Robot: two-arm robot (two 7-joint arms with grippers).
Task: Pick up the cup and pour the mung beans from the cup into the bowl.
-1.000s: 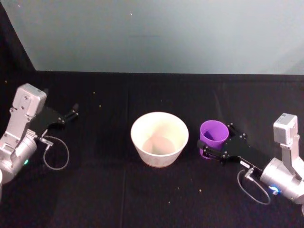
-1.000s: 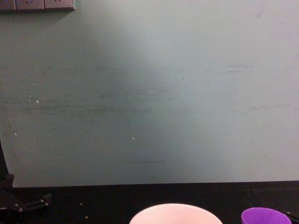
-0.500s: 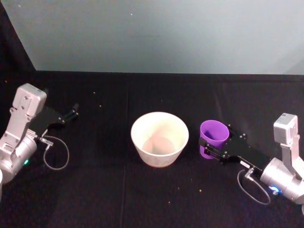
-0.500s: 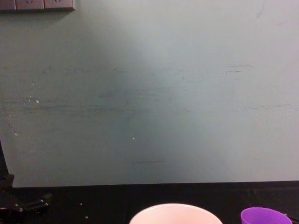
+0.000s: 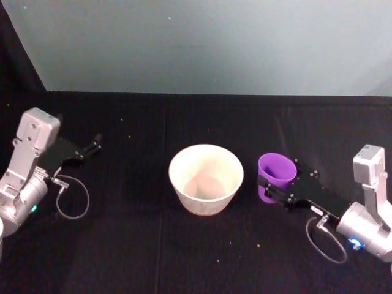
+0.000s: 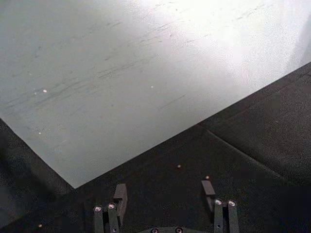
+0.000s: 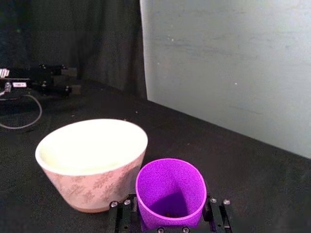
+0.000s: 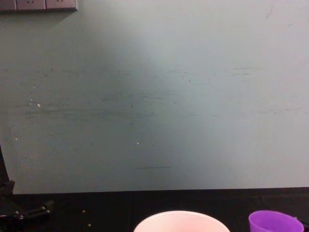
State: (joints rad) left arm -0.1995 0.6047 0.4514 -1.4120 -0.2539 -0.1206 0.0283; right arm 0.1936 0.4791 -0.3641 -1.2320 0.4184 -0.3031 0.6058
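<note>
Smooth purple plastic cup (image 5: 276,172), glossy pale bowl (image 5: 205,204), matt black tablecloth (image 5: 153,245)

A lab-style test bench: black cloth-draped table (image 5: 196,257), plain grey-green backdrop board (image 8: 154,96), black curtain (image 7: 87,43).

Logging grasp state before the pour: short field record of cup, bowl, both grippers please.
cup: upright, right of bowl, not touching it
bowl: upright, middle of table
mung beans: dark patch at cup bottom, too small to confirm
right gripper: shut on cup, gripping its wall around mid-height
left gripper: open, parked at table's left
</note>
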